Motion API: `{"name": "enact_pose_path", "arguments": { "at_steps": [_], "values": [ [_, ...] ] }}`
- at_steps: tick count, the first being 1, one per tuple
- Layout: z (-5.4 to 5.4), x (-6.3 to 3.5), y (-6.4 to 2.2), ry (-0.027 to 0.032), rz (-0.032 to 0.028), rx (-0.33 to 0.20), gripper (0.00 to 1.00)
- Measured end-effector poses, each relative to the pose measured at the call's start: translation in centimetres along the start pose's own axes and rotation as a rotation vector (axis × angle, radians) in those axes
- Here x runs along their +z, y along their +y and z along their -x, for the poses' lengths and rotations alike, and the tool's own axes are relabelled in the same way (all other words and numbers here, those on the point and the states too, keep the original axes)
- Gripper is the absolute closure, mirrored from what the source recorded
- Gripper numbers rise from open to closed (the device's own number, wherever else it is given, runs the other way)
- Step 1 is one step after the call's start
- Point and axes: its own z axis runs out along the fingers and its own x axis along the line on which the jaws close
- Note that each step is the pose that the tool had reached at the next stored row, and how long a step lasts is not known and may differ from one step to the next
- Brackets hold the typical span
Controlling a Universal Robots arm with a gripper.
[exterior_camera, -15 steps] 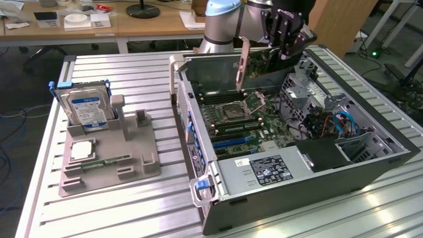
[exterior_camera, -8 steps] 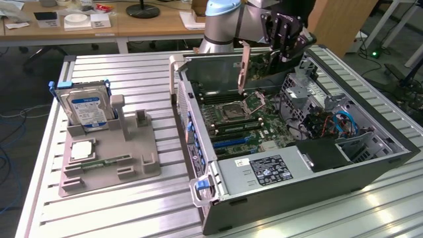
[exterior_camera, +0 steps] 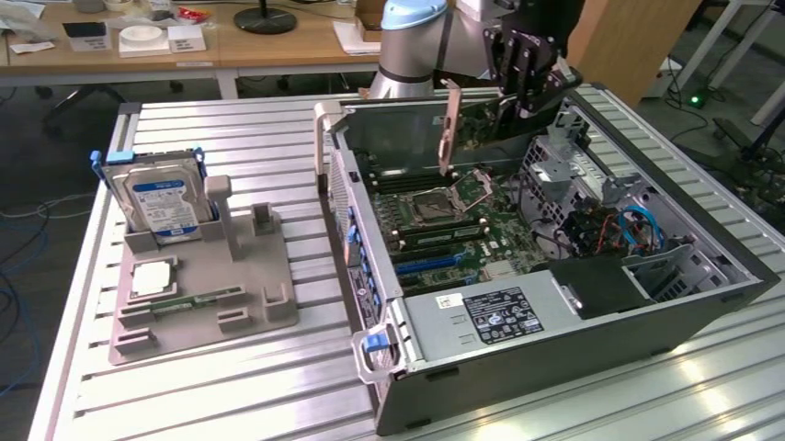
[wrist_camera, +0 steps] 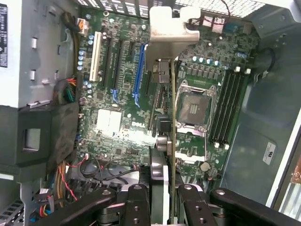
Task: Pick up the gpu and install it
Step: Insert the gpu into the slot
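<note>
Pickup is done. The graphics card [exterior_camera: 481, 119] hangs on edge in the upper centre of the exterior view, above the open computer case [exterior_camera: 687, 294]. Install is not done. In the wrist view the card [wrist_camera: 173, 117] stands clear above the motherboard [wrist_camera: 117, 127], beside the processor socket [wrist_camera: 193, 106], and sits in no slot. The gripper [exterior_camera: 530, 92] is partly closed, its fingers [wrist_camera: 136, 205] clamped on the card's upper edge.

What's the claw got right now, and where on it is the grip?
The claw holds the gpu over the open case, pinched across its flat faces, toward the end away from its metal bracket.
</note>
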Motion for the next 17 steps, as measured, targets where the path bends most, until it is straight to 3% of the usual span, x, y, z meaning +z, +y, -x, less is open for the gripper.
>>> {"name": "enact_pose_path", "arguments": {
  "at_steps": [3,9,17],
  "values": [
    [0.00,0.05,0.01,0.0037,0.0004,-0.001,0.72],
    [-0.01,0.06,0.04,0.0038,0.0009,-0.001,0.72],
    [-0.04,0.09,0.19,0.0028,0.0070,0.000,0.72]
  ]
}}
